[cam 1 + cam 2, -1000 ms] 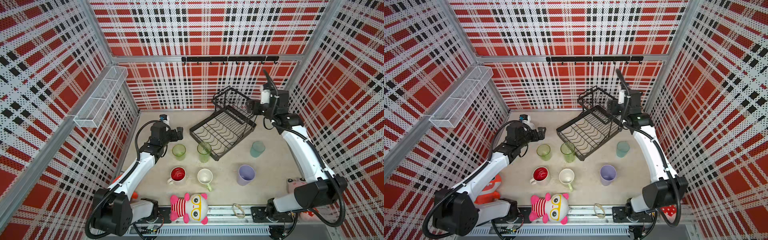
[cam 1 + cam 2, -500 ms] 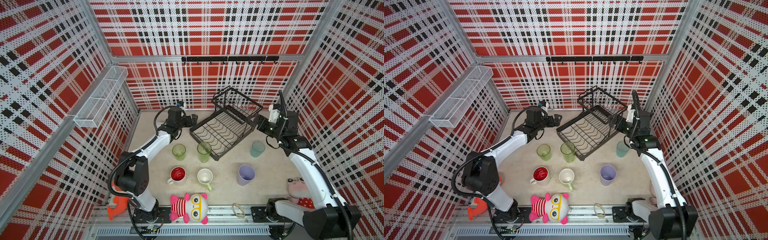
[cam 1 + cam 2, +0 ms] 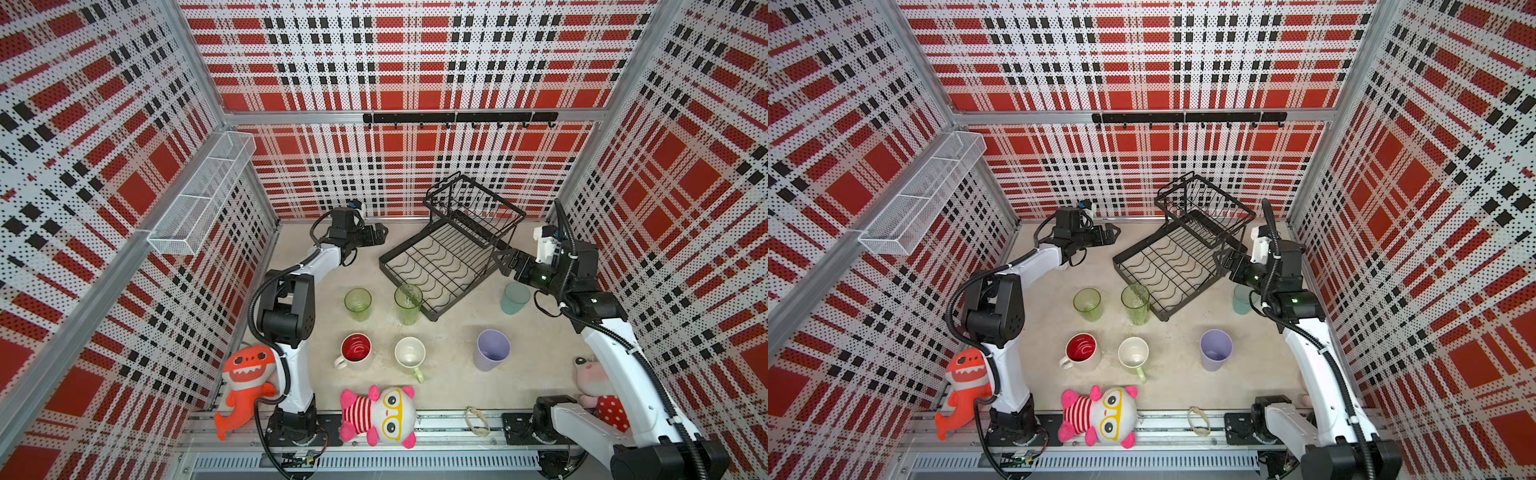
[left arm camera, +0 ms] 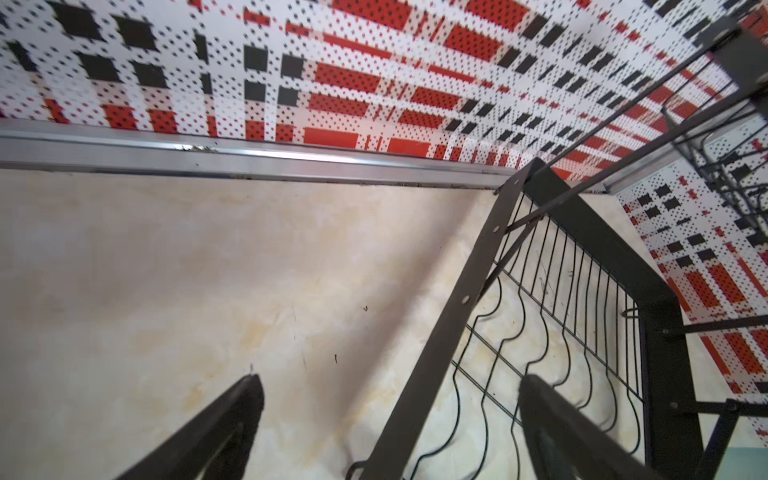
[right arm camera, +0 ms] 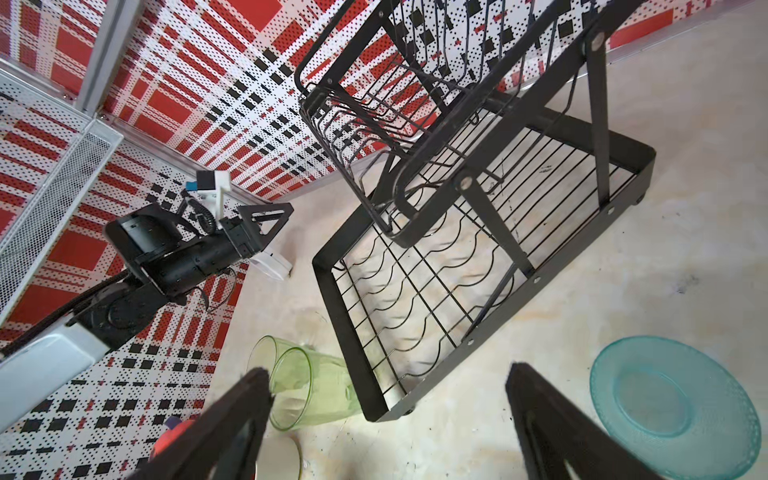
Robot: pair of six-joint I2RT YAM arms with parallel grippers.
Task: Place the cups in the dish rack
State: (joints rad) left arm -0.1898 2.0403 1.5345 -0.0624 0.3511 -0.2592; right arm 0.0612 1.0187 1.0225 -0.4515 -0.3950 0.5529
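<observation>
plaid walls point(image 3: 415, 62) ring a beige tabletop point(image 3: 451, 368); left tool point(image 3: 381, 236) and right tool point(image 3: 501, 265) gape empty beside the dish rack point(image 3: 440, 257).

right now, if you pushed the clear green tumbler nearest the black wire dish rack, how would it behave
That clear green tumbler looks thin and see-through, so probably light plastic. Upright and tall for its base, it would likely tip if pushed near the rim. Once down, being round, it could roll.

Red-black-white plaid pegboard walls point(image 3: 415, 54) around me, white mesh shelf point(image 3: 203, 195) on my left, black hook rail point(image 3: 457, 117) on the far wall, mottled beige desk point(image 3: 449, 374)
</observation>
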